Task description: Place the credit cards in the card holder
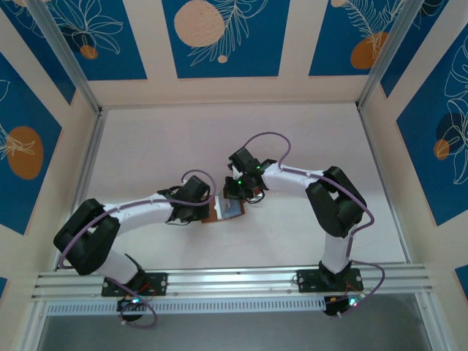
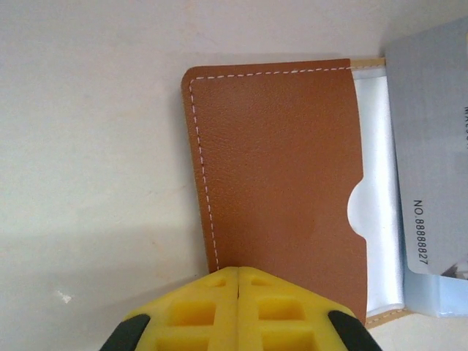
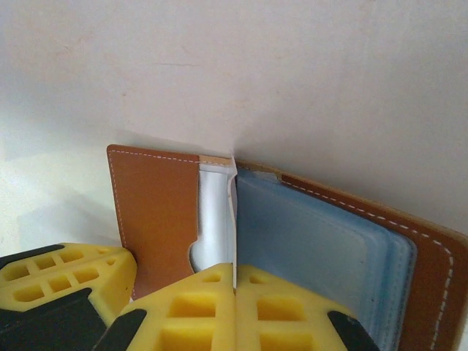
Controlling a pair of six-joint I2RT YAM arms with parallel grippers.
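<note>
**Now: both sets of fingers closed at the open card holder**

Lowest in the left wrist view, the left fingers (image 2: pixel 232 281) are pressed together with no gap, at the bottom edge of the card holder's (image 2: pixel 278 183) brown notched pocket. Whether they pinch it cannot be told. The right fingers (image 3: pixel 228 281), at bottom centre of their own view, are likewise closed, with a thin pale edge rising from their seam. Beyond them the holder lies open on the bench (image 2: pixel 88 146). A clear sleeve (image 2: pixel 376 219) shows behind the pocket, and a grey card (image 2: pixel 431 146) overlaps it at the right edge of the frame. A pale blue stack (image 3: pixel 314 241) fills the other half.
</note>
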